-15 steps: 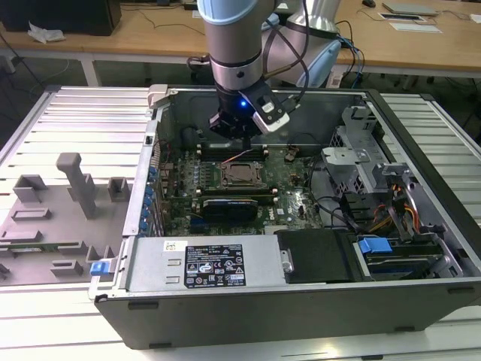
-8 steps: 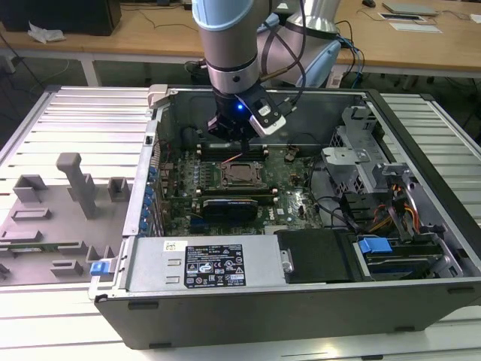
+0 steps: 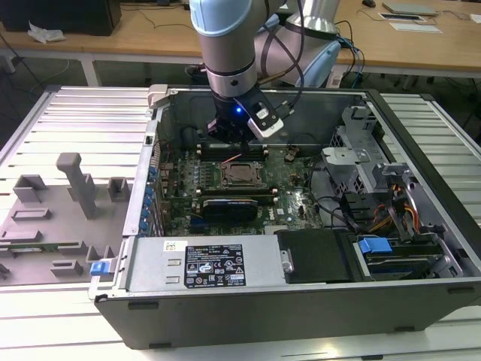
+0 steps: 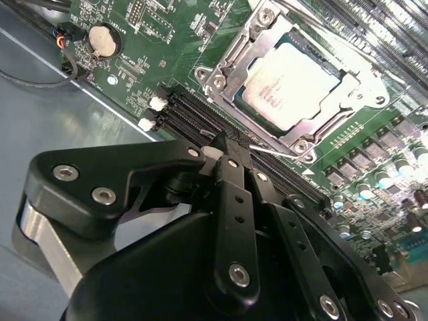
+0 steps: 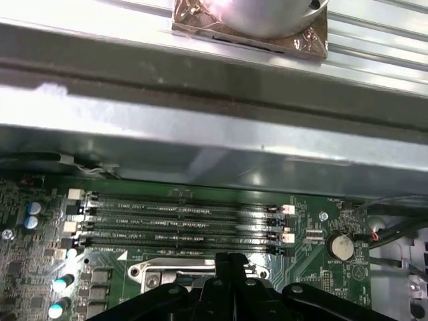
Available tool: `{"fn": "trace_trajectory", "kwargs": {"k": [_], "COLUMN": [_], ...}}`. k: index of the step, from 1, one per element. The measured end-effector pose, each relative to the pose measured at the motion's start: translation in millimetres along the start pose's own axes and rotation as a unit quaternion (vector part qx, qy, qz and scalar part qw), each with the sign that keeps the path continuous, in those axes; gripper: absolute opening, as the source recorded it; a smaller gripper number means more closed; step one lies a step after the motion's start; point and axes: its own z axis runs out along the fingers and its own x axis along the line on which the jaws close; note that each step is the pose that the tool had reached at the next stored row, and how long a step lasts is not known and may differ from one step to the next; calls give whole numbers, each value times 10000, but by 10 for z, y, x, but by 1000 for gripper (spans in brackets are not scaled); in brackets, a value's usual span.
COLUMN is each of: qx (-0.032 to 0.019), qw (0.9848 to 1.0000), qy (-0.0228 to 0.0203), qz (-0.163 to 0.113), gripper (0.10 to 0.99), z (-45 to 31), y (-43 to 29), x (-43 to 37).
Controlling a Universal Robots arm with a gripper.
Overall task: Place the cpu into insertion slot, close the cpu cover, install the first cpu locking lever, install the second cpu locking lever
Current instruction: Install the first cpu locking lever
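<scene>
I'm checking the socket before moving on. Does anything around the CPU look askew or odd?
Nothing stands out. The cpu lies flat and square in the window of the cpu cover, which is folded down around it.

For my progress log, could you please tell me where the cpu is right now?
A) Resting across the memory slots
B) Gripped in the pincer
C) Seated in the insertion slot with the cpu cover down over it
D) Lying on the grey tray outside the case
C: in the second wrist view the cpu lies flat on the board, with the cpu cover framing its edges, and the pincer beside it carries no chip.
</scene>
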Motion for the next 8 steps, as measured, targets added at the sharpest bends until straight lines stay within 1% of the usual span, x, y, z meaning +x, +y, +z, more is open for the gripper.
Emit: {"fn": "trace_trajectory", "kwargs": {"k": [2,5,8], "qx": [11,17,24], "qw": [10000,10000,9999], "qy": [-11,-36,-107], "qz": [54,73,71], "gripper": [106,106,106], "z": [21,58,90], "y": [16,11,4], "x": [3,11,22]}}
